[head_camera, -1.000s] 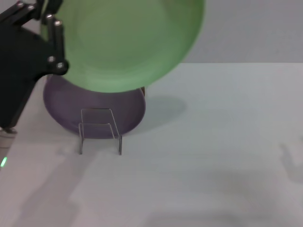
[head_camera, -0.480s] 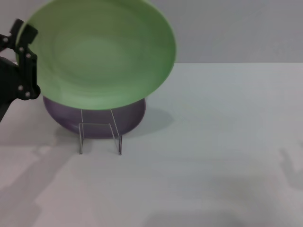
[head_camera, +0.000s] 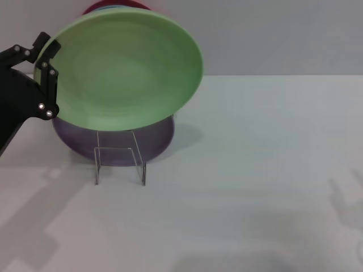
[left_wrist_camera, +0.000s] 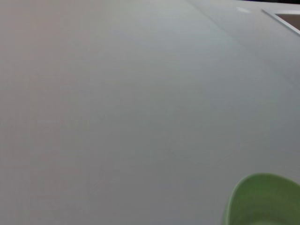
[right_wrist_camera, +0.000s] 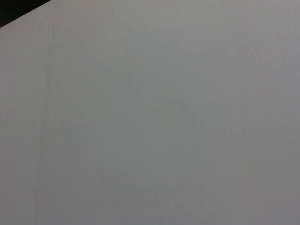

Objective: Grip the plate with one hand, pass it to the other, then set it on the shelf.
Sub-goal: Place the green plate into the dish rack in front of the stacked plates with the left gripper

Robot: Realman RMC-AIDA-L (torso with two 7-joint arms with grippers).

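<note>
My left gripper [head_camera: 46,79] is shut on the left rim of the light mint-green plate [head_camera: 122,71] and holds it tilted in the air at the left, above and in front of the wire shelf [head_camera: 119,161]. The plate's edge also shows in the left wrist view [left_wrist_camera: 262,199]. A lavender-purple plate [head_camera: 113,141] stands upright in the shelf, partly hidden behind the held plate. My right gripper is out of view; only its shadow falls on the table at the right.
The white table [head_camera: 255,170] stretches to the right of the shelf. A red rim [head_camera: 110,5] of another plate peeks above the held plate at the back. The right wrist view shows only a plain grey surface.
My left gripper has carried the plate down and to the left, away from the camera; it now hangs tilted just above the purple plate and the shelf.
</note>
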